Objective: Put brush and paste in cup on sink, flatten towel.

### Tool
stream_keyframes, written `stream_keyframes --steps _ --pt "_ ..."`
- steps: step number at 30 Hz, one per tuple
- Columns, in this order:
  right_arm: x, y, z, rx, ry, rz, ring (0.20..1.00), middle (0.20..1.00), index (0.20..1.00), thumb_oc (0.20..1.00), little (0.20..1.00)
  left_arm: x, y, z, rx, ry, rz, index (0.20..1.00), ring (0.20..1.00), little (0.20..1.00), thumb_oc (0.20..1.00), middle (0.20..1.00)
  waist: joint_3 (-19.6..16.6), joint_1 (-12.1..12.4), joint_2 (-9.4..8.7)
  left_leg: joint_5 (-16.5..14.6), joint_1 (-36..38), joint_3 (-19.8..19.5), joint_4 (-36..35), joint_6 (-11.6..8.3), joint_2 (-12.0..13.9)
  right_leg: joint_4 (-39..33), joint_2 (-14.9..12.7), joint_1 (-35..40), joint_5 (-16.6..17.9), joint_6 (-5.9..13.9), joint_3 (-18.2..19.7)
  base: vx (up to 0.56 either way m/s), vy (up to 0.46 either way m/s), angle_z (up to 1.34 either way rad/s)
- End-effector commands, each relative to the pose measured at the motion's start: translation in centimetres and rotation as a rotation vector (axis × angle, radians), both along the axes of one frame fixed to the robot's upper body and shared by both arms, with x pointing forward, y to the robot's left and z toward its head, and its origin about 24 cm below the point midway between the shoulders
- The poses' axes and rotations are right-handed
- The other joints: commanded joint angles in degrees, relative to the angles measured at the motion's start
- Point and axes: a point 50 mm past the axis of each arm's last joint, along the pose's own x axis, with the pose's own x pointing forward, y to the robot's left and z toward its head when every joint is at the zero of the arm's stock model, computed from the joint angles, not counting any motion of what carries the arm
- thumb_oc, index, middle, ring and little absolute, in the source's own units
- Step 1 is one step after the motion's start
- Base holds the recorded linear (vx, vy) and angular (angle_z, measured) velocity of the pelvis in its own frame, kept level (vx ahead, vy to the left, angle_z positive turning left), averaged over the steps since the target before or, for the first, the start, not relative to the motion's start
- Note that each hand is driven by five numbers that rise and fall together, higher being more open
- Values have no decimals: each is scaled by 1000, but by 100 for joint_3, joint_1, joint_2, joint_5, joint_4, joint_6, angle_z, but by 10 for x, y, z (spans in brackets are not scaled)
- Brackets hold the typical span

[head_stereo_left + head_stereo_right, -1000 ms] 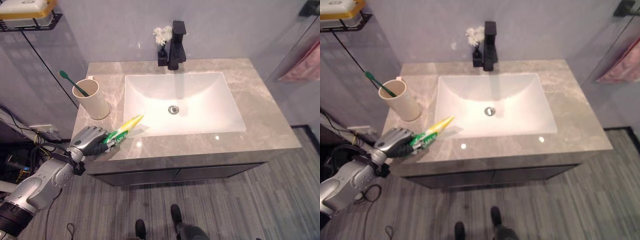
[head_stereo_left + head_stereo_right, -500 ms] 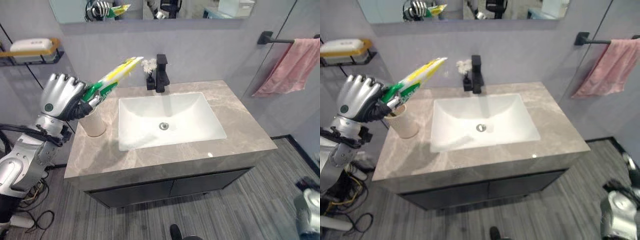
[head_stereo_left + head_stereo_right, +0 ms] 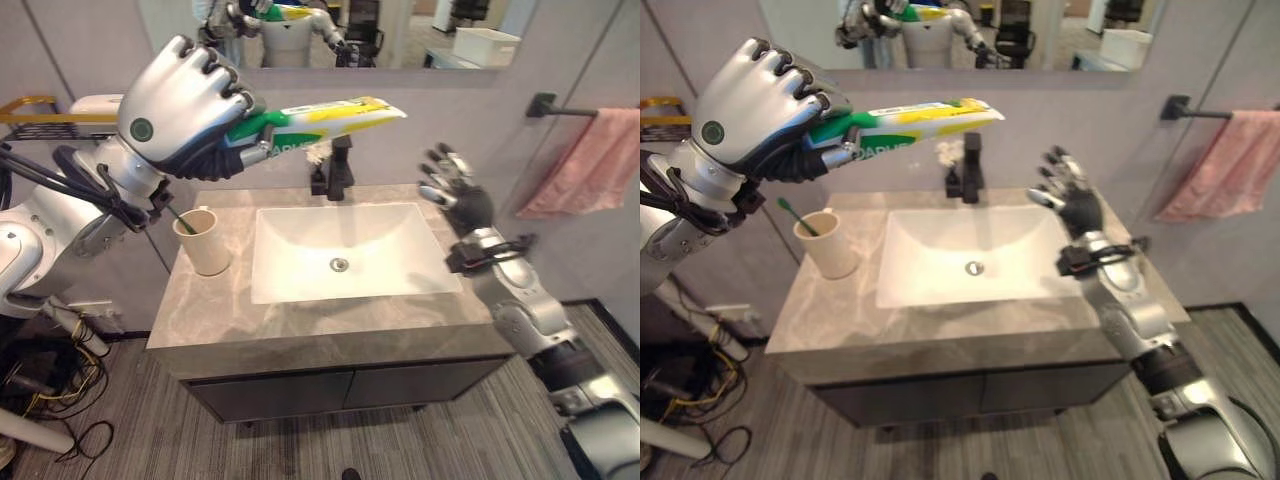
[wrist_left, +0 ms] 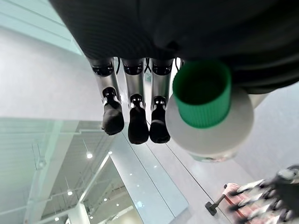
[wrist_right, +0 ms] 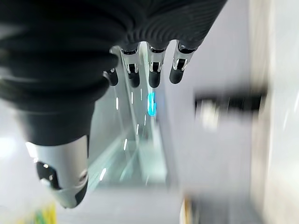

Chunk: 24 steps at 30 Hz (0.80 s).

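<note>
Paste (image 3: 335, 112) is held high above the counter (image 3: 330, 325) in the left hand (image 3: 185, 105), fingers curled round its capped end, the tube lying roughly level and pointing to the right. Its green cap (image 4: 202, 93) faces the left wrist camera. Brush (image 3: 180, 220) stands in the cup (image 3: 207, 243), which sits on the counter left of the basin (image 3: 345, 250). Right hand (image 3: 458, 195) is raised over the basin's right edge, fingers spread and holding nothing. Pink towel (image 3: 582, 165) hangs bunched on the wall bar (image 3: 560, 108)

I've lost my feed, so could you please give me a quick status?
Left hand shut on toothpaste tube, raised above cup. Toothbrush already in cup. Right hand open over sink. Nothing in the way.
</note>
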Motion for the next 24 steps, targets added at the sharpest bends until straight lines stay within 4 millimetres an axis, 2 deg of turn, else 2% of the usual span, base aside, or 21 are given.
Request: stream_keyframes --steps 1,3,4,6,8,9,17,24 --pt "0 11 46 113 -153 113 1000 1000 1000 1000 1000 -7 -3 29 -69 -107 -63 200 200 200 200 200 -81 118 26 -184 151 35 81 -255 -6 11 -248 130 -132 474 -367 -2 4 5" --pt "-3 26 50 116 -162 182 1000 1000 1000 1000 1000 -12 -8 28 -40 -120 -90 200 200 200 200 200 -67 175 15 -178 142 -5 77 -255 -10 11 -270 139 -141 469 -417 7 2 7" --pt "-3 26 50 117 -163 183 1000 1000 1000 1000 1000 -12 -8 28 -39 -120 -89 200 200 200 200 200 -65 164 15 -178 142 -9 78 -254 -11 11 -271 141 -142 469 -422 12 1 21" --pt "-10 47 54 132 -174 289 1000 1000 1000 1000 1000 -15 -13 24 -5 -119 -113 200 200 200 200 200 -50 239 8 -169 127 -57 73 -251 -27 11 -308 167 -156 462 -484 21 3 19" --pt "-12 52 56 133 -178 317 1000 1000 1000 1000 1000 -16 -14 22 5 -115 -116 200 200 200 200 200 -41 249 4 -167 128 -73 72 -248 -34 11 -317 180 -162 462 -510 22 6 10" --pt "-19 63 59 130 -194 389 1000 1000 1000 1000 1000 -17 -17 20 26 -113 -126 200 200 200 200 200 -23 294 5 -164 118 -93 73 -242 -47 11 -337 187 -165 462 -545 16 7 13" --pt "-35 84 82 193 -321 484 1000 1000 1000 1000 1000 -11 -17 9 44 -87 -119 200 200 200 200 200 28 386 -19 -200 68 -194 135 -193 -99 11 -408 229 -196 456 -645 22 7 6" --pt "-50 89 87 209 -369 570 1000 1000 1000 1000 1000 -7 -6 1 -19 -59 -90 200 200 200 200 200 4 412 -59 -250 92 -191 152 -169 -134 11 -421 272 -243 453 -636 39 14 0"
